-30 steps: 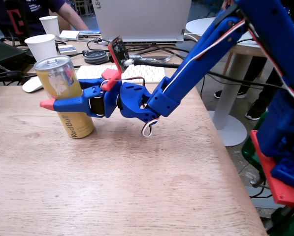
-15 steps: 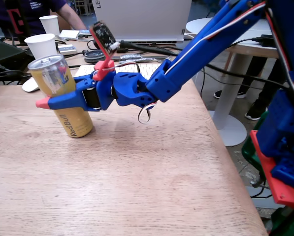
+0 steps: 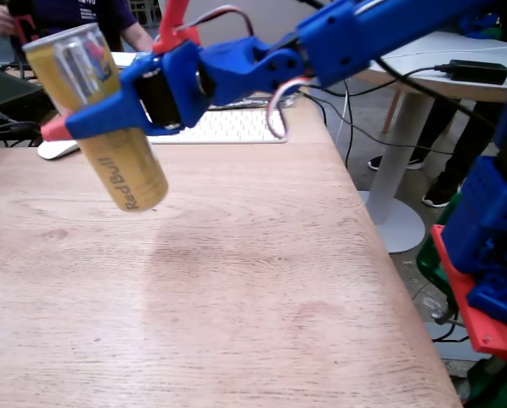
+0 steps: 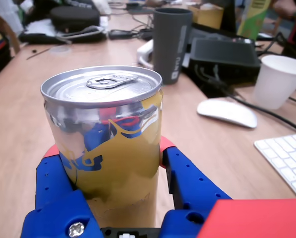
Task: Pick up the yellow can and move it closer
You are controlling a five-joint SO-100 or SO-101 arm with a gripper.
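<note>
The yellow can [image 3: 100, 119] hangs tilted above the wooden table [image 3: 236, 297] at the upper left of the fixed view, silver top leaning away to the left. My blue gripper [image 3: 70, 123] with red fingertips is shut on its middle. The wrist view shows the can [image 4: 108, 148] close up, filling the centre, its silver lid [image 4: 102, 85] with pull tab facing up. Blue fingers [image 4: 187, 183] with red pads press on both of its sides.
A white keyboard [image 3: 223, 126] and white mouse [image 4: 227, 112] lie at the table's far edge. Beyond them stand a grey tumbler [image 4: 171, 44], a white paper cup [image 4: 277, 82] and a black box [image 4: 222, 57]. The table's right edge [image 3: 380, 246] drops to the floor.
</note>
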